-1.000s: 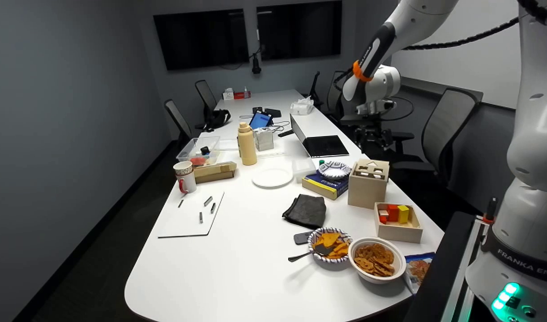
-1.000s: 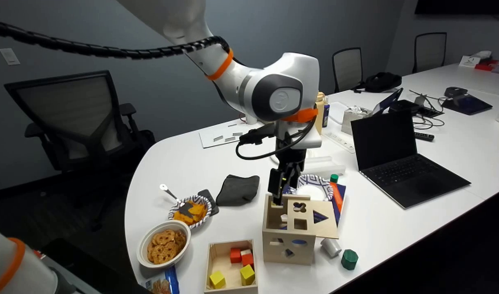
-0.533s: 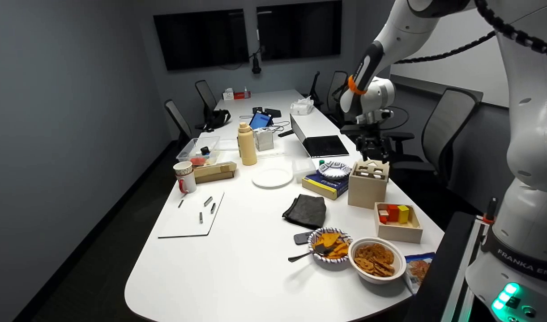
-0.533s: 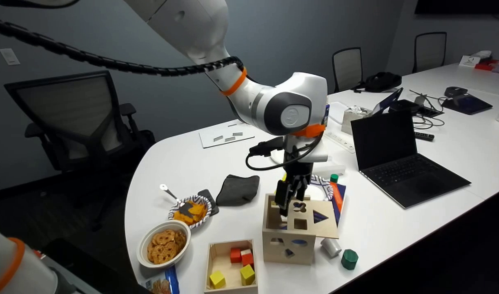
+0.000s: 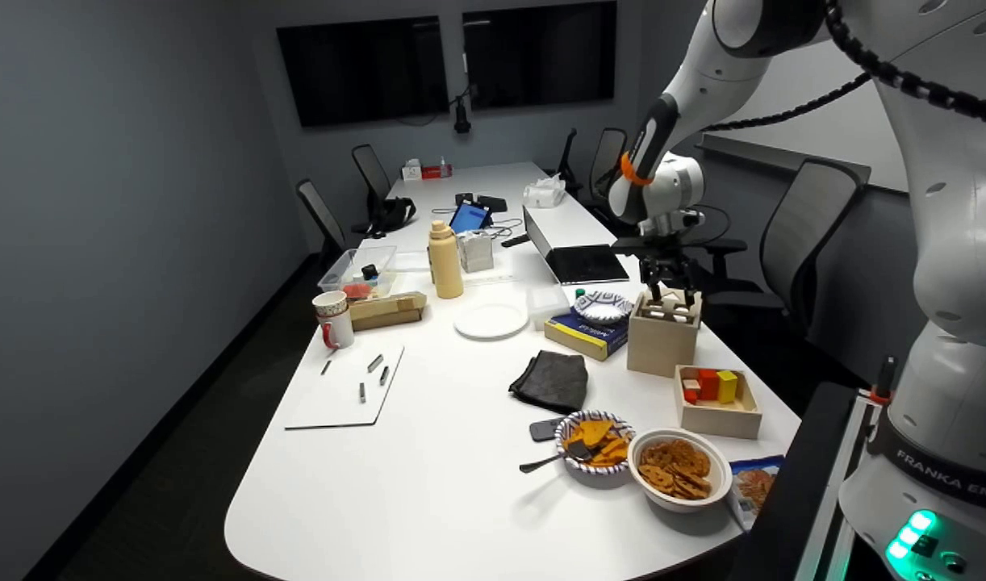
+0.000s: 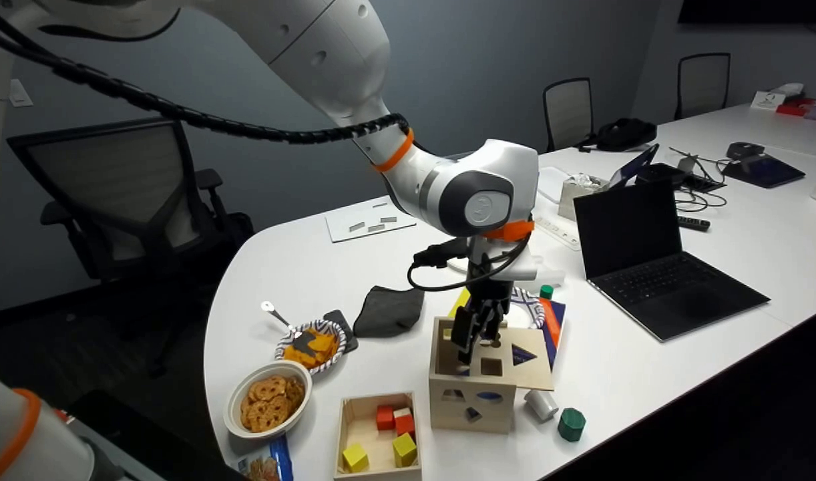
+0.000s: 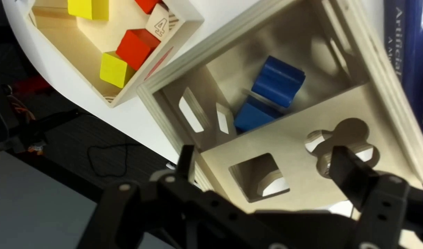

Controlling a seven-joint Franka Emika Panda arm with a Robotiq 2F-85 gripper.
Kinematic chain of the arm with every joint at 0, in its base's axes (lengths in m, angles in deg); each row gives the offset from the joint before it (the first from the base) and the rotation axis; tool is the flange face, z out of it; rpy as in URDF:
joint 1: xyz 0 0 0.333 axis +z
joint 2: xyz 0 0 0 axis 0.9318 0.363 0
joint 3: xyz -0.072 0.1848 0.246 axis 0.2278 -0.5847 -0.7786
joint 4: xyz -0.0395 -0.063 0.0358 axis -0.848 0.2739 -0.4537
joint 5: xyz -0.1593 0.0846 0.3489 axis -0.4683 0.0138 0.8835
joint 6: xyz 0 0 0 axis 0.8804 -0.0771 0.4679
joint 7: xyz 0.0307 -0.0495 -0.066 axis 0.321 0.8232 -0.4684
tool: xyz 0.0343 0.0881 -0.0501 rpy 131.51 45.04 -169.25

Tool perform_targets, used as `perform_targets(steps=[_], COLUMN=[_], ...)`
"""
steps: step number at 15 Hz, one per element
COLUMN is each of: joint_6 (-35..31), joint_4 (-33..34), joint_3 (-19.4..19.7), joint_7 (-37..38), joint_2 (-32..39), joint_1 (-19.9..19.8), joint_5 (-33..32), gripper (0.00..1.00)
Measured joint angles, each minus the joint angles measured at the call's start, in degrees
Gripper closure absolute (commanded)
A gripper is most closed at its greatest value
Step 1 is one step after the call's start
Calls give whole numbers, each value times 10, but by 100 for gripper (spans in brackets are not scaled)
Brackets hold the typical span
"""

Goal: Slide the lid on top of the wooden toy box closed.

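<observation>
The wooden toy box [image 6: 441, 417] stands on the table and also shows in an exterior view [image 5: 661, 345]. Its lid [image 6: 529, 375], a flat pale panel with cut-out shapes, is partly slid out, covering part of the top and jutting past one side. In the wrist view the box's open part shows blue blocks [image 7: 279, 81] inside, and the lid [image 7: 296, 141] lies below them. My gripper [image 7: 265, 160] is open and empty, fingers apart above the lid. In both exterior views the gripper [image 6: 478, 342] [image 5: 673, 298] is right over the box top; contact cannot be told.
A low wooden tray [image 6: 346, 427] with red and yellow blocks stands beside the box. A grey cup [image 6: 541, 405] and green block [image 6: 571, 425] lie near the lid's jutting end. A blue book [image 5: 575, 338] with a patterned plate [image 5: 603, 307] lies behind; a laptop [image 6: 675, 287] stands farther off.
My gripper has come down from above the box to just over its top, shifting slightly toward the lid's jutting side. The box and lid have not moved.
</observation>
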Motion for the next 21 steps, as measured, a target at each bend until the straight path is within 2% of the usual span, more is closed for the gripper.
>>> perform_targets(steps=[9, 21], joint_6=[4, 11], joint_4=[13, -4], joint_3=[-4, -12], joint_7=[0, 0], joint_2=[29, 27], joint_1=[0, 5], joint_5=[20, 53], gripper=[0, 0])
